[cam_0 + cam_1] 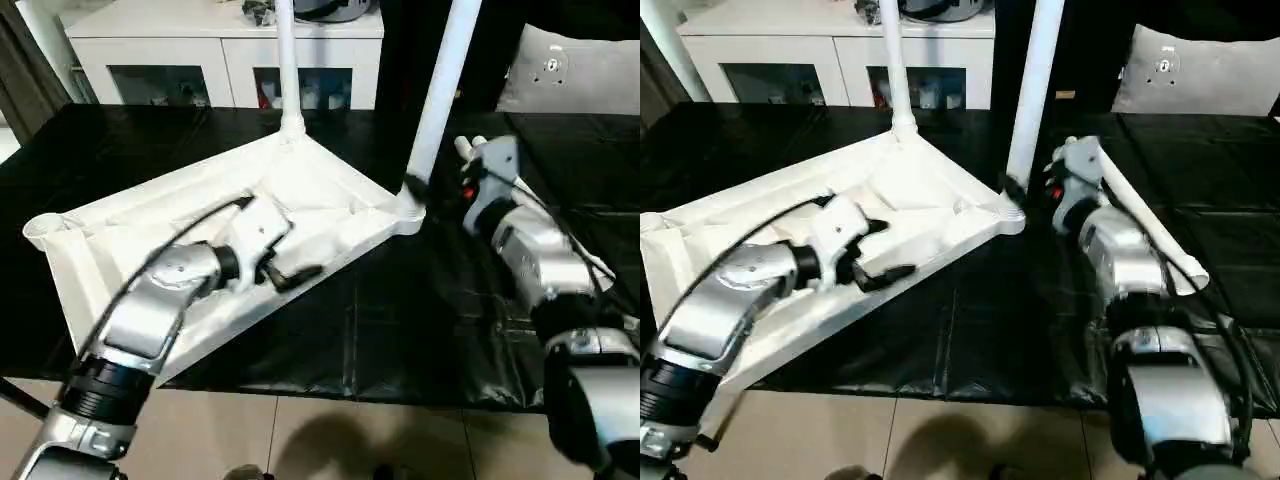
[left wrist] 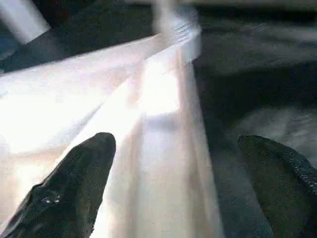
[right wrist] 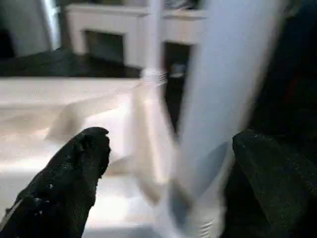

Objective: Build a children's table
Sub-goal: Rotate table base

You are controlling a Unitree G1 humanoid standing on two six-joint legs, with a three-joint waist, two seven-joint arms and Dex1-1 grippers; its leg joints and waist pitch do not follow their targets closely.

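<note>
1. Nearest the robot, the left gripper hangs over the upturned table top, close to its near long rim. In the left wrist view its two black fingers stand wide apart, one over the white ribbed underside and one over the black mat outside the rim. They hold nothing. To steady the top, I judge it should close across that rim rather than press on the thin ribs.

2. The table top lies upside down on the black mat, set at an angle, its empty round socket at the robot's far left corner.

3. Further on, the right gripper reaches toward the base of the leg that stands in the right-hand corner socket. The right wrist view shows its fingers spread wide with the leg between them, not yet clasped. It grips nothing.

4. The step in hand looks like seating this leg. A good grip would be low on the tube, just above the socket, with the push straight down along the leg. A sideways shove could tip the leg or slide the top on the mat.

5. Beyond, a second leg stands upright in the far corner socket. A spare leg lies on the mat beside the right forearm. At the back stands a white cabinet.
</note>
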